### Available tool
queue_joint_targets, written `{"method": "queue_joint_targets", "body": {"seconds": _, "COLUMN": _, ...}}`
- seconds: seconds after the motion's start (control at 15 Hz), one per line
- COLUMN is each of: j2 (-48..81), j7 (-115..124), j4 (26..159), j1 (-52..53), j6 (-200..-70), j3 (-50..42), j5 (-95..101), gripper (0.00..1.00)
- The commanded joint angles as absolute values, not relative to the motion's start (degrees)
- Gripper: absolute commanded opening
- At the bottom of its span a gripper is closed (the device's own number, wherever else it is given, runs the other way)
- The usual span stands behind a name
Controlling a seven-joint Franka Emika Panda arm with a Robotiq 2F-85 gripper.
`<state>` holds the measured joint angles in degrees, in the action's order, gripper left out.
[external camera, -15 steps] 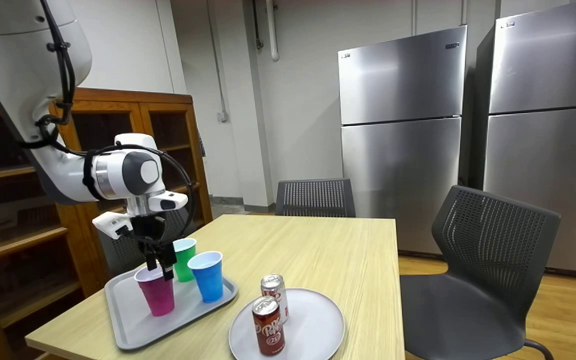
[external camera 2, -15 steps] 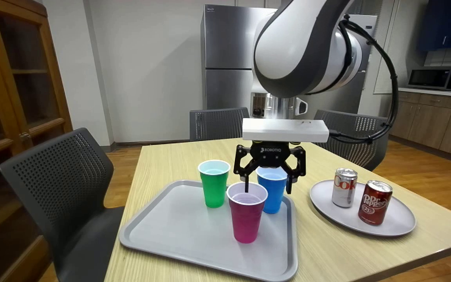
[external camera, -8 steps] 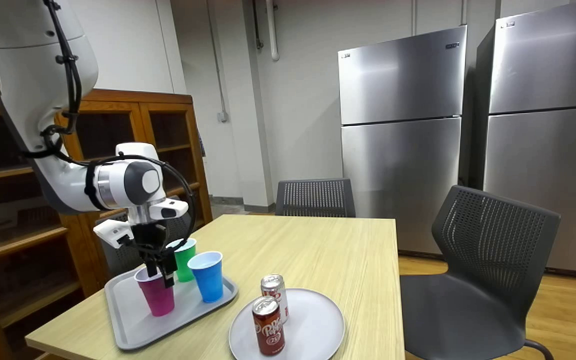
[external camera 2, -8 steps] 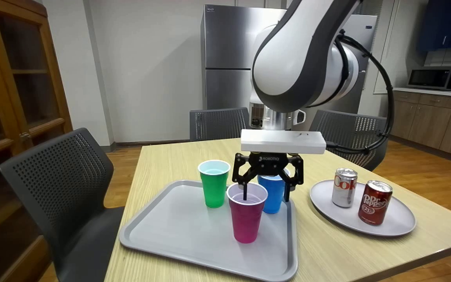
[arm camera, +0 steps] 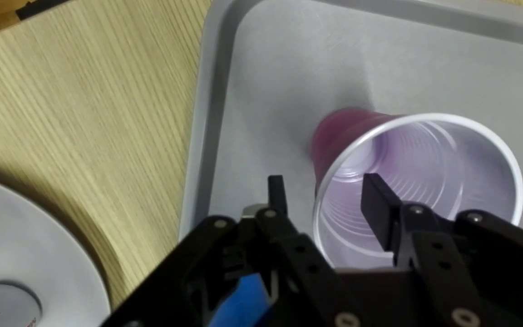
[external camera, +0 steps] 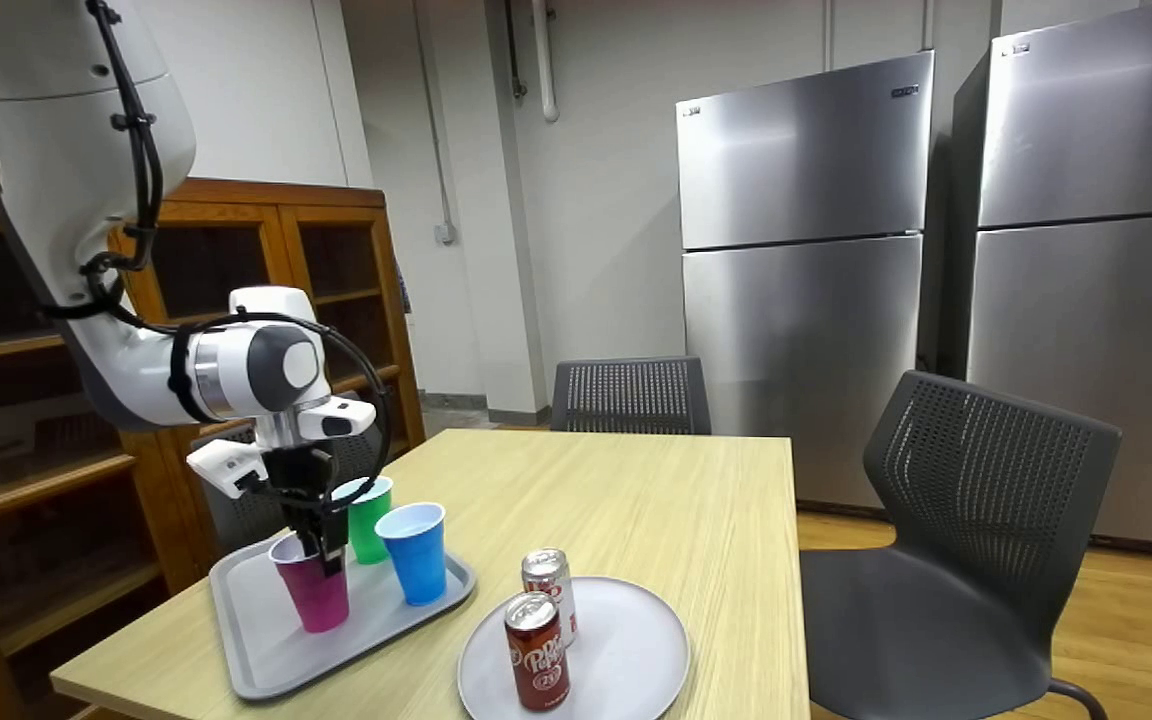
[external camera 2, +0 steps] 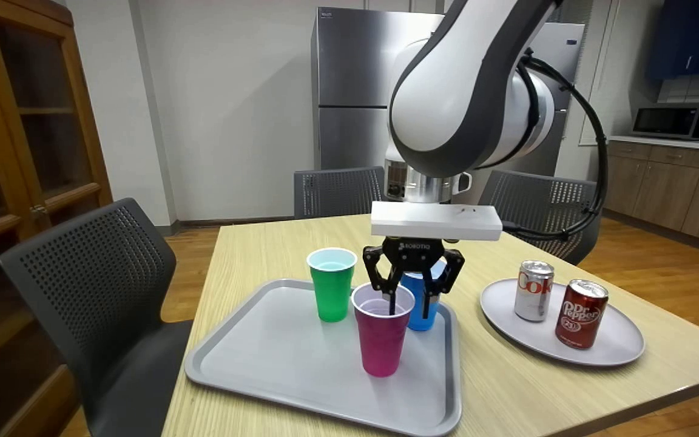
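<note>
we see the gripper (arm camera: 324, 186) with its fingers moderately apart, astride the rim of the magenta cup (external camera 2: 380, 346), which stands upright on the gray tray (external camera 2: 270, 352). in the wrist view gaps show on both sides of the cup's wall; the right finger (arm camera: 379, 209) is over or inside the mouth, and how deep it reaches we cannot tell. the blue cup (external camera 2: 420, 323) is partly hidden by the gripper in an exterior view, and in the wrist view we catch only a blue patch. gripper and cable cover part of the green cup (external camera: 369, 520) in an exterior view. there, too, the silver can (external camera: 548, 570) is half behind the red can (external camera: 536, 655); the wrist view cuts off their plate (arm camera: 34, 236) at the left.

beneath we have a pale wood-grain table (external camera: 676, 510), with dark mesh chairs (external camera: 986, 490) around it. on the far side stand steel refrigerators (external camera: 806, 330); at left, a wooden cabinet (external camera 2: 46, 103) is cut off, its inside too dark to make out.
</note>
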<state>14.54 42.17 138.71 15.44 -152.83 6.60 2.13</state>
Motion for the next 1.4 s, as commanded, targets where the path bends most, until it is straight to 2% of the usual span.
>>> {"method": "queue_joint_targets", "body": {"seconds": 0.0, "j2": 14.69, "j7": 42.77, "j4": 138.21, "j1": 16.44, "j6": -153.37, "j3": 5.74, "j5": 2.76, "gripper": 0.18}}
{"method": "queue_joint_targets", "body": {"seconds": 0.13, "j2": 14.45, "j7": 42.72, "j4": 138.34, "j1": 16.5, "j6": -153.4, "j3": 5.76, "j5": 2.83, "gripper": 0.03}}
{"method": "queue_joint_targets", "body": {"seconds": 0.2, "j2": 14.37, "j7": 42.65, "j4": 138.39, "j1": 16.48, "j6": -153.44, "j3": 5.82, "j5": 2.71, "gripper": 0.0}}
{"method": "queue_joint_targets", "body": {"seconds": 0.87, "j2": 11.61, "j7": 40.48, "j4": 139.16, "j1": 16.3, "j6": -153.88, "j3": 7.87, "j5": 0.18, "gripper": 0.01}}
{"method": "queue_joint_targets", "body": {"seconds": 1.33, "j2": 5.79, "j7": 36.06, "j4": 139.14, "j1": 17.22, "j6": -153.61, "j3": 13.31, "j5": -5.92, "gripper": 0.01}}
